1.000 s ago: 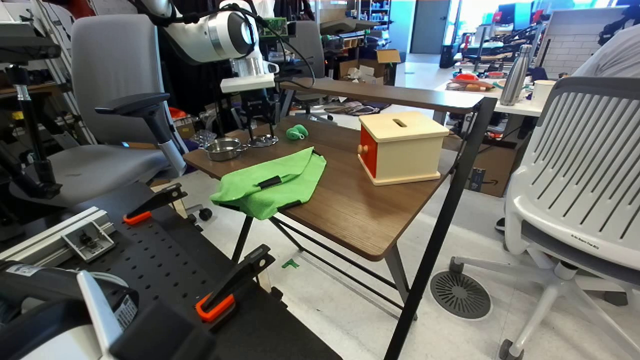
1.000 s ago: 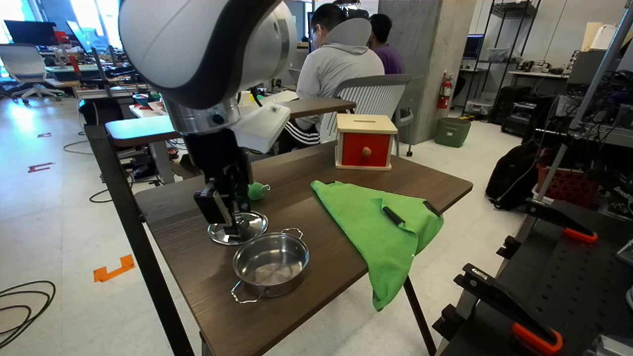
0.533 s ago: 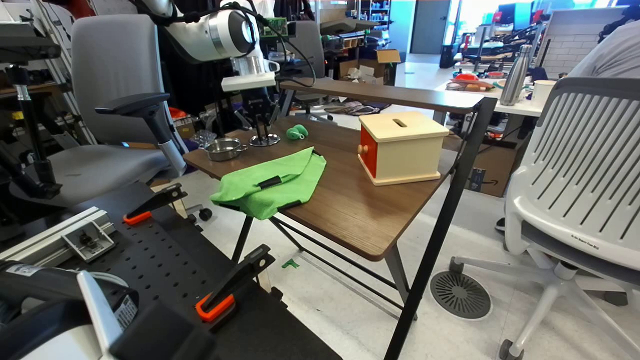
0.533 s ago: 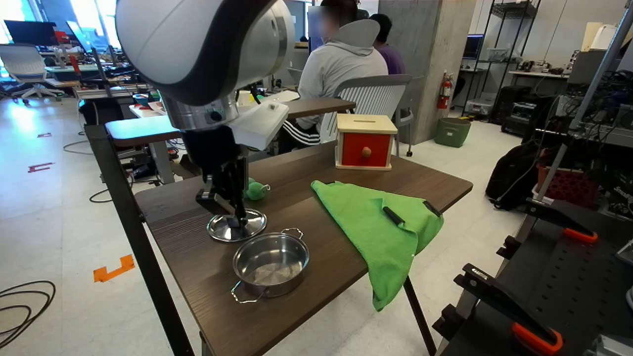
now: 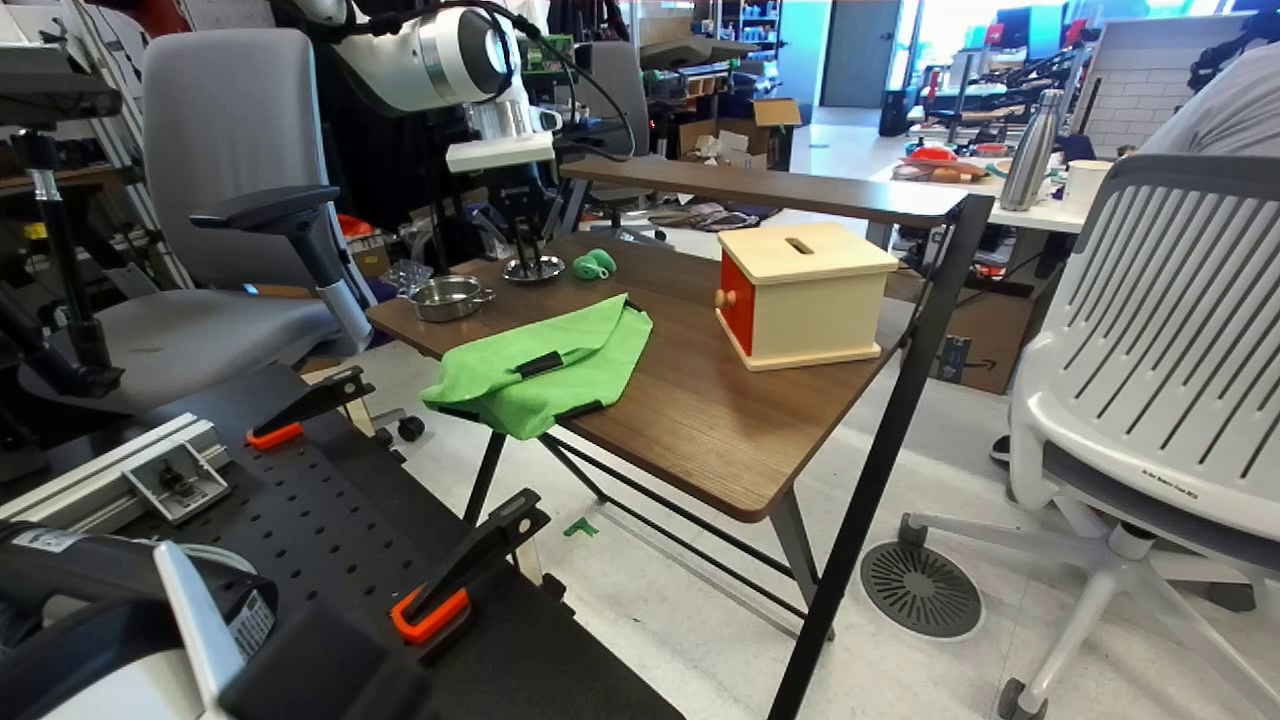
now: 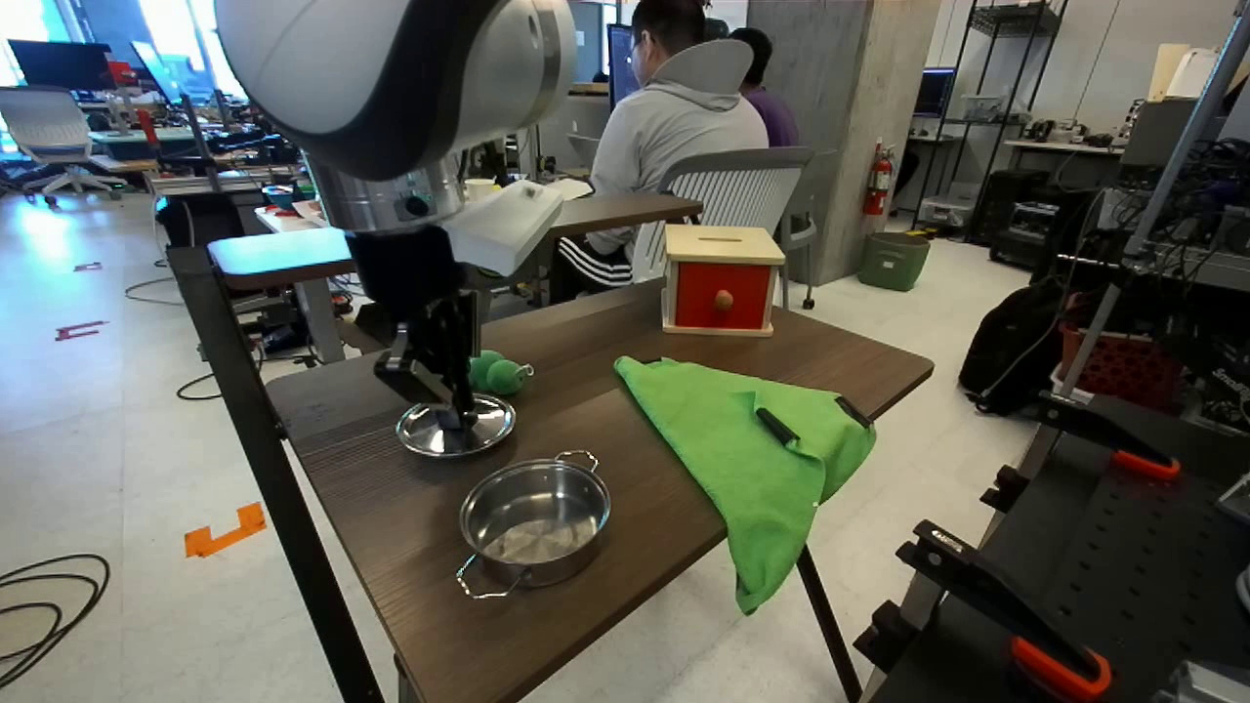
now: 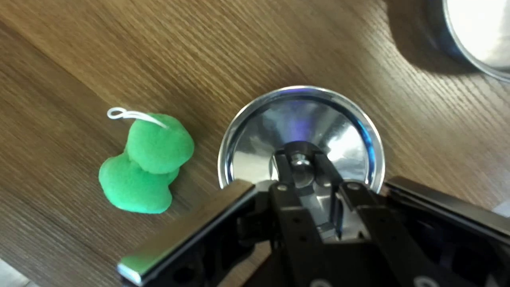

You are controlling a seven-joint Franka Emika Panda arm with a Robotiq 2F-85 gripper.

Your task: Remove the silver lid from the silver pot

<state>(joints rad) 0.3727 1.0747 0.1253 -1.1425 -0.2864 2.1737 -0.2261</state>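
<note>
The gripper [image 7: 301, 165] was clamped on the knob [image 7: 303, 176] of the lid [image 7: 295, 115]. In an exterior view the lid was at the left of the bench [image 6: 625, 420], whether touching or just above could not be told; the pot [image 6: 535, 522] stood open, nearer and to the right, apart from it. A green toy [image 6: 502, 374] sat just beyond the lid.

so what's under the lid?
In the wrist view, brown table shows around the visible rim of the lid, pot off to one side. Directly beneath is covered, so I can't tell whether it touches wood.
</note>
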